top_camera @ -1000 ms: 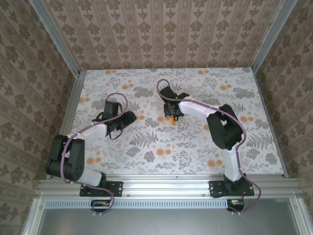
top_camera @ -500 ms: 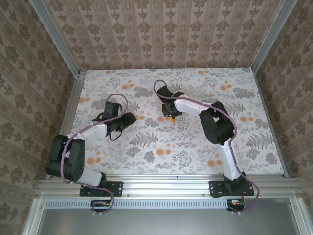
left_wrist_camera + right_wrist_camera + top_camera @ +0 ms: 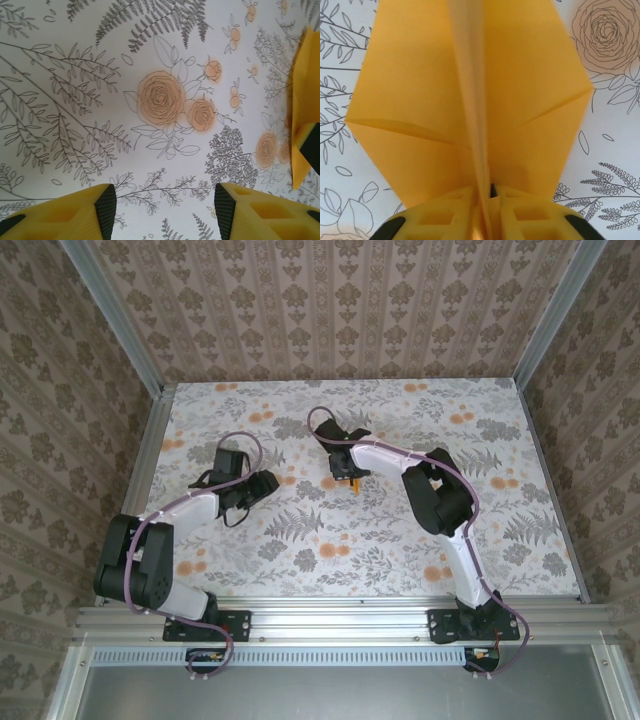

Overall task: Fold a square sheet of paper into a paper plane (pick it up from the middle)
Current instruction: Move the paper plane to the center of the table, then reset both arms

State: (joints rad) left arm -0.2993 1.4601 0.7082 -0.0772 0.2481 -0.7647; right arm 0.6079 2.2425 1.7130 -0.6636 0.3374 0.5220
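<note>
Two arms reach out over the flowered tablecloth [image 3: 75, 75], and one of them has hold of something; the right gripper [image 3: 487, 200] has its yellow fingers [image 3: 450, 212] pressed almost together, pinching the raised centre crease of the orange-yellow paper [image 3: 420, 100] between them; that ridge runs straight ahead from the jaws, up and away, while a creased flap spreads flat to each side of them, left and right, each ending in a blunt corner; diagonal fold lines run from those corners back toward the pinch; whether the flaps lie on the cloth or just above it I cannot tell. From above, the right gripper [image 3: 350, 478] points down near the middle of the table with a small bit of the paper [image 3: 352, 486] showing at its tip. The left gripper [image 3: 165, 210] stands partly open, its two black-tipped yellow fingers [image 3: 102, 207] well apart with printed roses and ferns seen between them; it grips nothing; the paper [image 3: 302, 100] sits ahead of these jaws and far off to their right side, well apart from them.
</note>
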